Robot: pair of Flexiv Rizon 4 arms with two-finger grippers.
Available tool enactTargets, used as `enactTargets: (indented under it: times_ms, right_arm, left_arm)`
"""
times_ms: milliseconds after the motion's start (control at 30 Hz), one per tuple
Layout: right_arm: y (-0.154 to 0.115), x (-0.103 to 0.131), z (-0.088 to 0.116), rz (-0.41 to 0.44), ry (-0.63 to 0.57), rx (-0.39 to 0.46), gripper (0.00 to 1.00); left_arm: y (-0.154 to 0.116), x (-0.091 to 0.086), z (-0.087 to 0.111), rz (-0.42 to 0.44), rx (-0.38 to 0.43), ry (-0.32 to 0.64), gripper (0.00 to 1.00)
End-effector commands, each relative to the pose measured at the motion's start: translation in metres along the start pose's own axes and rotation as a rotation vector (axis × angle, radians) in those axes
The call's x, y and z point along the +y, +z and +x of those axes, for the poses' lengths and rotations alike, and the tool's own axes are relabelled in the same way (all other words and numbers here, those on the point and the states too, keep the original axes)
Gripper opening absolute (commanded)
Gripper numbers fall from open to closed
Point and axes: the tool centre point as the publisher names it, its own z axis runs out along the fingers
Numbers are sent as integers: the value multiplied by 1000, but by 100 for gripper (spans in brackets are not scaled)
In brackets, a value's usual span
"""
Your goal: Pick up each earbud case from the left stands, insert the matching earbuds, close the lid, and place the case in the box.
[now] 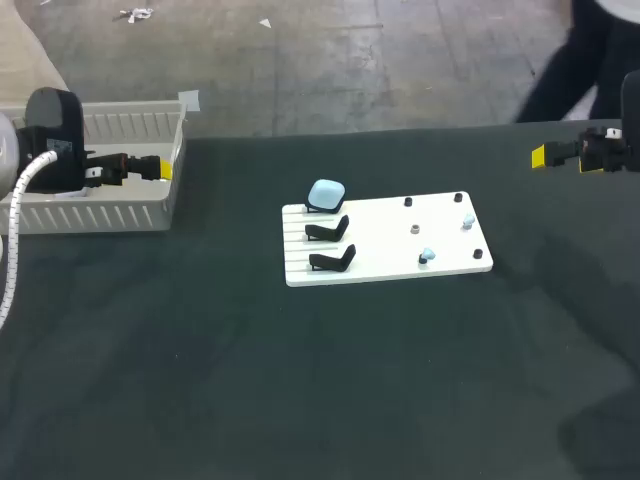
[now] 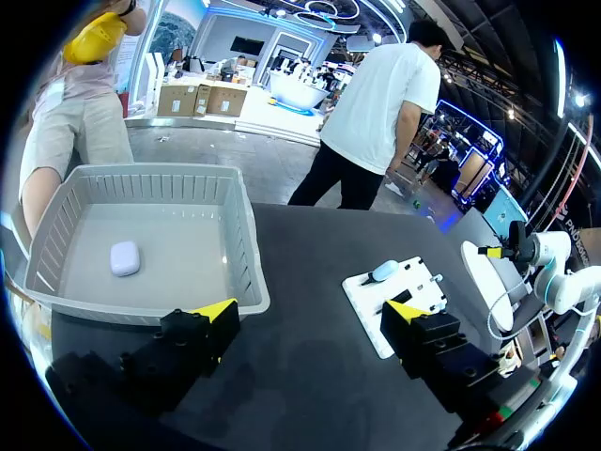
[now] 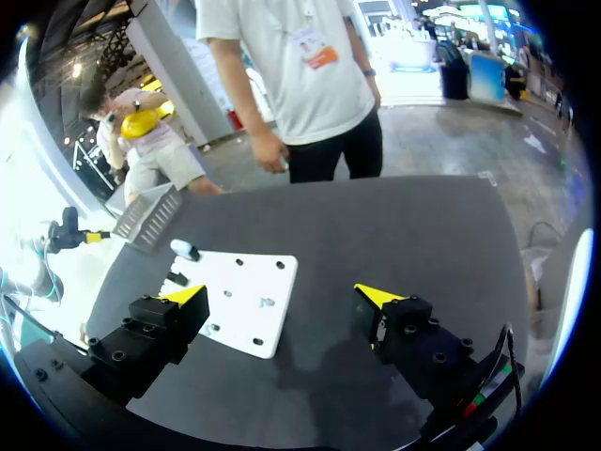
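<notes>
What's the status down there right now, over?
Left fingers open, by the box. Right fingers open, off the board. One case on its stand, second case in the box. Nothing in the way.

Surface (image 1: 300, 400): dark, matte, cloth-like finish, spanning the head view from 9 to 3 o'clock, with its far edge toward 12 o'clock. Faint mottling and shallow creases noted toward 4 o'clock. Lighting even, with soft shadows.
</notes>
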Motion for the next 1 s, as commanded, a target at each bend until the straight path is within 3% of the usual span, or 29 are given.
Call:
enactTargets:
  times_ms: [33, 500, 767, 867, 1000]
  right_arm:
    - [1, -1, 0, -2, -1, 0, 100]
    - [1, -1, 0, -2, -1, 0, 100]
    - [1, -1, 0, -2, -1, 0, 100]
    - [1, -1, 0, -2, -1, 0, 100]
    - [1, -1, 0, -2, -1, 0, 100]
  left_arm:
    - [0, -2, -2, -11, 9, -2, 100]
    - [0, -2, -2, -11, 9, -2, 100]
    - [0, -16, -2, 313, -160, 286, 100]
    - [-1, -24, 1, 397, -225, 452, 100]
    - [-3, -36, 0, 505, -239, 612, 100]
